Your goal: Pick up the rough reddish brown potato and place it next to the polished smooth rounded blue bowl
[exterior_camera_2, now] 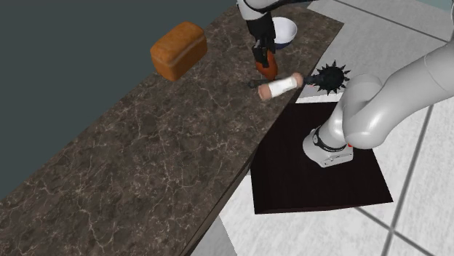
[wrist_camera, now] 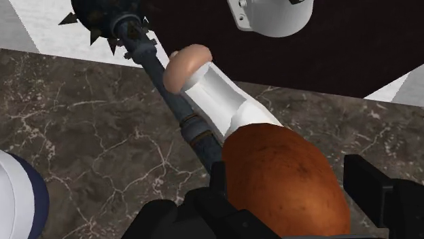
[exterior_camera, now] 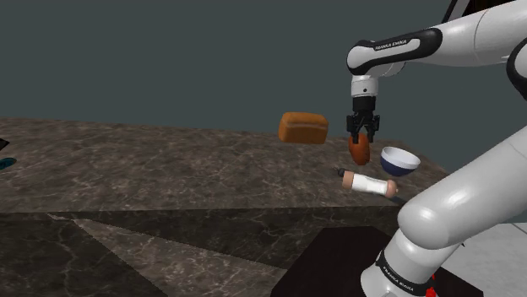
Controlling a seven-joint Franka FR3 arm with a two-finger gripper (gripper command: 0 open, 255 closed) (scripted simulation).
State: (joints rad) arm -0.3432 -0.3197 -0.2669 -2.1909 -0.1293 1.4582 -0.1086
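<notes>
From the dark stand (exterior_camera: 338,261) at the shoulder view's near right, the white arm bends up and reaches left, its wrist pointing straight down over the marbled counter (exterior_camera: 169,169). A white roller with tan ends (exterior_camera: 369,183) lies nearest. Just beyond it, the gripper (exterior_camera: 361,139) clasps the reddish-brown potato (exterior_camera: 359,152) between its fingers, low over the counter. The blue bowl (exterior_camera: 399,160) sits just right of the potato, and a brown loaf (exterior_camera: 303,127) lies farther back, to the left.

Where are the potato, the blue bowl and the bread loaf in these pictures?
potato (exterior_camera: 359,153), shoulder view, its lower half.
blue bowl (exterior_camera: 399,167), shoulder view, its outer wall.
bread loaf (exterior_camera: 303,128), shoulder view, its front face.
</notes>
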